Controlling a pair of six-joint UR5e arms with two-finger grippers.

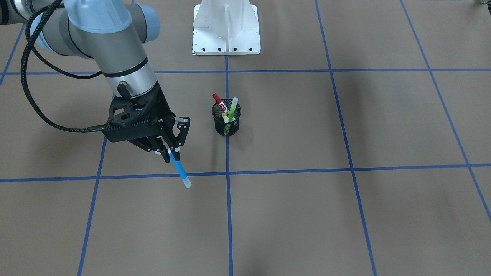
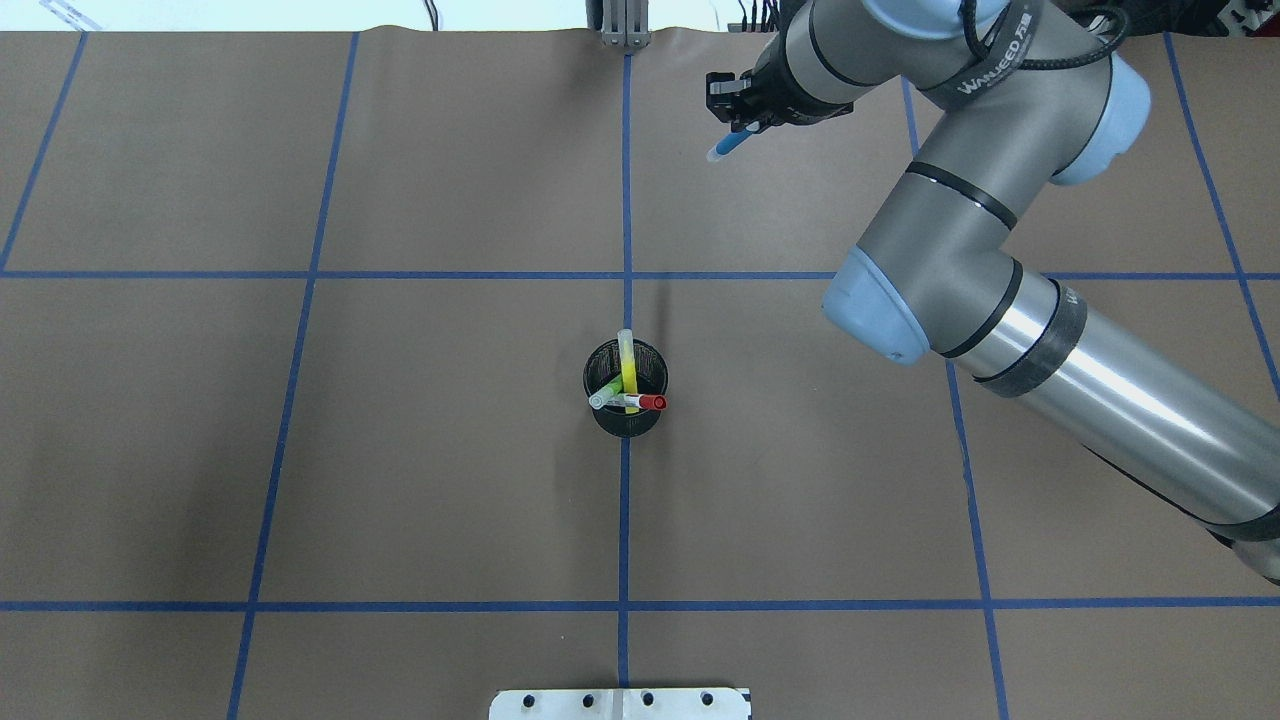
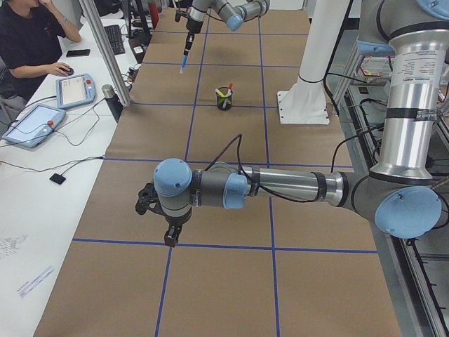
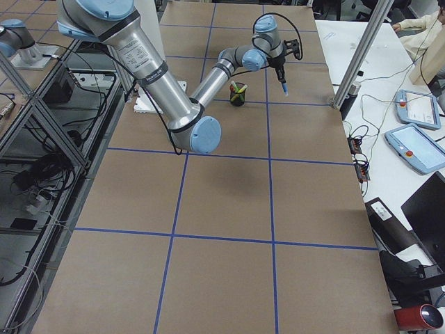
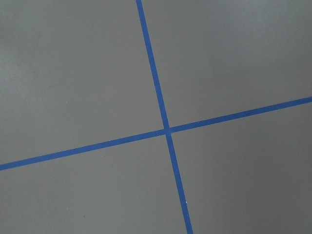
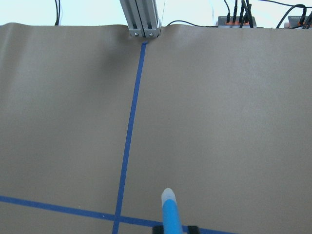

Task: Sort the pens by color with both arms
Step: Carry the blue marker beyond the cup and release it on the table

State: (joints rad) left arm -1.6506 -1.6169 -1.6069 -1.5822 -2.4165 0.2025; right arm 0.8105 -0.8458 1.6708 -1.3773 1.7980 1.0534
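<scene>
Hanging near-vertical, pale tip down, the blue pen [image 1: 178, 168] is clamped in the right gripper [image 1: 171, 148]; left gripper [image 3: 168, 236], empty; whether open or closed, cannot tell.

- The upper end of your blue pen [image 1: 179, 168] is buried between the fingers of the right gripper [image 1: 171, 150]. In the right wrist view the bottom edge cuts the pen off.
- The mesh of the cup [image 1: 226, 128] veils the lower parts of the red pen [image 1: 218, 100] and green pen [image 1: 232, 109]. Only a stub of the yellow pen [image 1: 225, 118] shows.
- You see the left gripper [image 3: 170, 241] only in the left side view, too small to tell how its jaws stand.
- The right arm [image 2: 1000, 250] runs off the overhead view's right edge.
- The top edge of the front view cuts the pedestal [image 1: 226, 27].
</scene>
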